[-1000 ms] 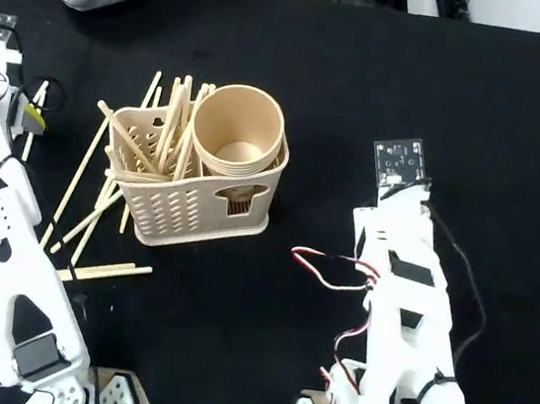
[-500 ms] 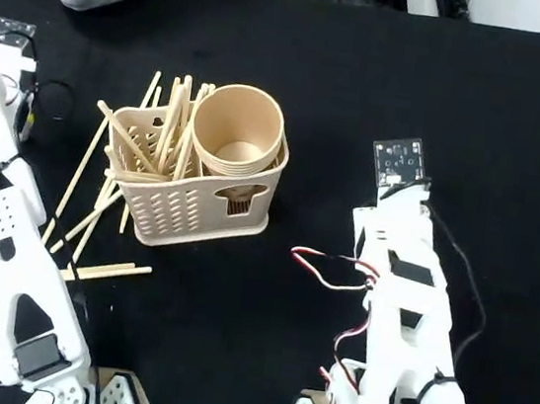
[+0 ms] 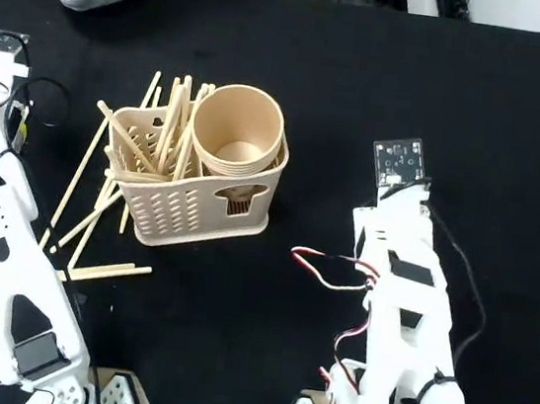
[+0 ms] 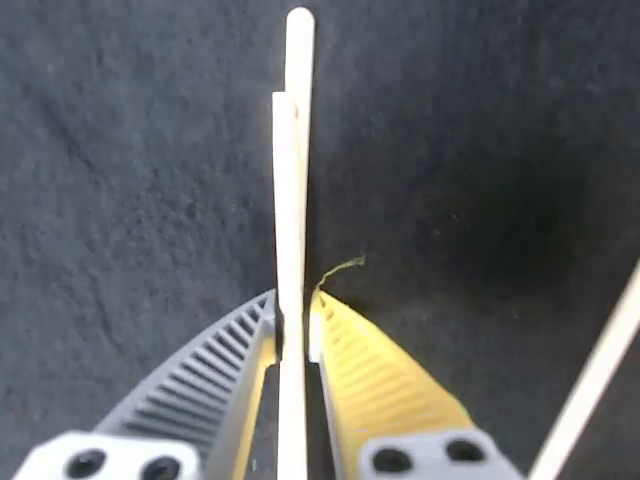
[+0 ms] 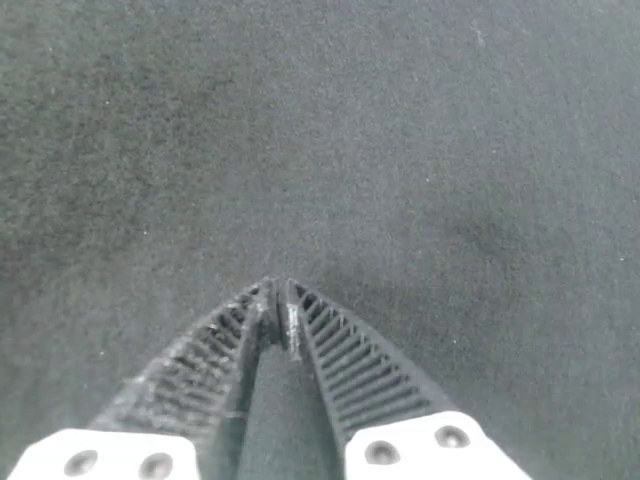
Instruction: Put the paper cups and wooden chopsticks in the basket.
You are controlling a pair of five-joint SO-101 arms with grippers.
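Wooden chopsticks [image 4: 292, 180] pinched by left gripper [image 4: 293, 338], tips jutting past fingertips, over black cloth [image 4: 480, 150], well left of basket [image 3: 195, 207]. Stacked cups [image 3: 238, 128] upright in basket's right part; several sticks [image 3: 169, 124] lean in its left part. More loose sticks [image 3: 102, 271] lie on cloth just left of basket, some touching it. Empty right gripper [image 5: 277, 312] pressed together, over cloth right of basket.

basket [image 3: 184, 213], paper cups [image 3: 236, 146] inside, chopsticks [image 3: 106, 271] beside
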